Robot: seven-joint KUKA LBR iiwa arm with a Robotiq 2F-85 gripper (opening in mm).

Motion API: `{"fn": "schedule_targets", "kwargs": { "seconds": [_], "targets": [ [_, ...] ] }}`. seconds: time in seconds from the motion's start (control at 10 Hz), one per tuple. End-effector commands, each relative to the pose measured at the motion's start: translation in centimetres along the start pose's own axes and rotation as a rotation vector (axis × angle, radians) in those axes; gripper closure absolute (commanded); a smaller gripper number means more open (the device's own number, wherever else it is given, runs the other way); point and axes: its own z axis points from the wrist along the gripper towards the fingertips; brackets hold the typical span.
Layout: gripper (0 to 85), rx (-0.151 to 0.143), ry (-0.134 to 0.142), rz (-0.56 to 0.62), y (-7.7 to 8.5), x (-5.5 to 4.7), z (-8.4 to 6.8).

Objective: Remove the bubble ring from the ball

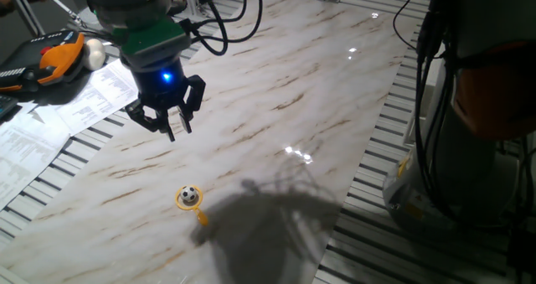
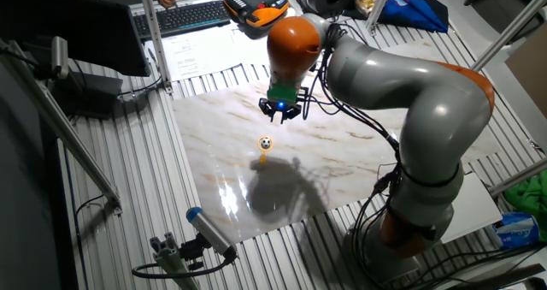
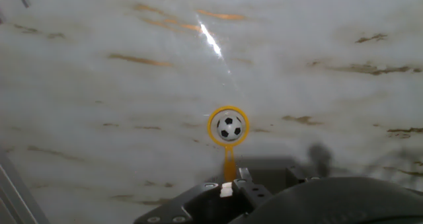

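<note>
The small black-and-white ball sits on the marble tabletop inside the yellow-orange bubble ring, whose short handle points toward the near edge. Both also show in the other fixed view, ball and ring, and in the hand view, ball and ring. My gripper hangs above the table, almost straight over the ball, apart from it. Its fingers are partly open and hold nothing. It also shows in the other fixed view and at the bottom of the hand view.
The marble board lies on a slatted metal table. Papers, an orange-and-black pendant and a plain white ball lie at the far left. The arm's base and cables stand at the right.
</note>
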Motion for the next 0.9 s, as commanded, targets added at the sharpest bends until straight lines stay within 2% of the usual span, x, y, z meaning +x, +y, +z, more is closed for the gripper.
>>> {"fn": "schedule_targets", "kwargs": {
  "seconds": [0.0,0.1,0.2,0.3,0.4,0.6,0.7,0.8],
  "targets": [
    [51.0,-0.001,0.006,0.001,0.0,0.0,0.0],
    [51.0,0.006,0.01,0.002,0.0,0.0,0.0],
    [51.0,0.0,0.02,0.011,0.0,0.2,-0.1],
    [51.0,-0.009,0.016,0.023,0.3,1.1,-0.1],
    [51.0,0.0,-0.001,0.034,0.7,2.1,0.1],
    [51.0,-0.009,-0.026,0.057,1.3,3.8,1.1],
    [51.0,-0.01,-0.031,0.064,1.5,4.2,2.0],
    [51.0,-0.026,-0.036,0.074,1.7,4.3,2.8]
  ]
}}
